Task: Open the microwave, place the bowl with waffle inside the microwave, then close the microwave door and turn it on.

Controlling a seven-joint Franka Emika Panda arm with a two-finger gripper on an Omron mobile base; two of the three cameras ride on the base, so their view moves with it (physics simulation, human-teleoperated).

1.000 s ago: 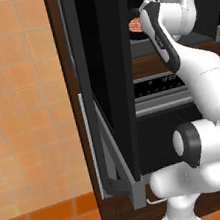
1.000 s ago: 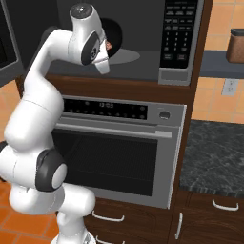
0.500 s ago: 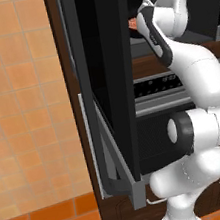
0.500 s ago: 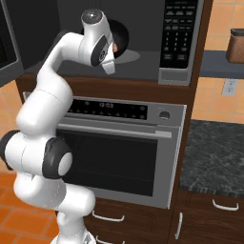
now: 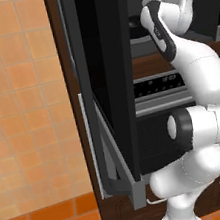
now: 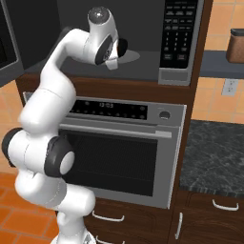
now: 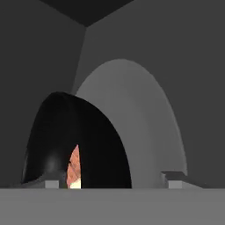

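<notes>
Microwave (image 6: 143, 43) stands open at the top of the right base view, its grey cavity exposed above the silver oven (image 6: 128, 147). The microwave door (image 5: 109, 76) is swung wide and fills the middle of the left base view as a tall black panel seen nearly edge-on.

In the hand view the bowl (image 7: 74, 145) sits at lower left, black and round, on the pale turntable plate (image 7: 145, 132), with a sliver of orange waffle (image 7: 74, 169) showing inside it. So the first two steps look done: door open, bowl with waffle inside the cavity.

The hand (image 7: 114, 181) is inside the cavity, just in front of the bowl. Its two small finger tips (image 7: 176, 178) stand well apart at the bottom of the hand view, one at each side. The left one sits against the bowl's lower edge; I cannot tell whether it touches. The fingers do not look clamped on the bowl, so I judge it released.

Left to do, as I judge it: draw the arm out of the cavity, swing the door shut, and press the control panel (image 6: 177, 38) at the upper right of the right base view to start it.
</notes>
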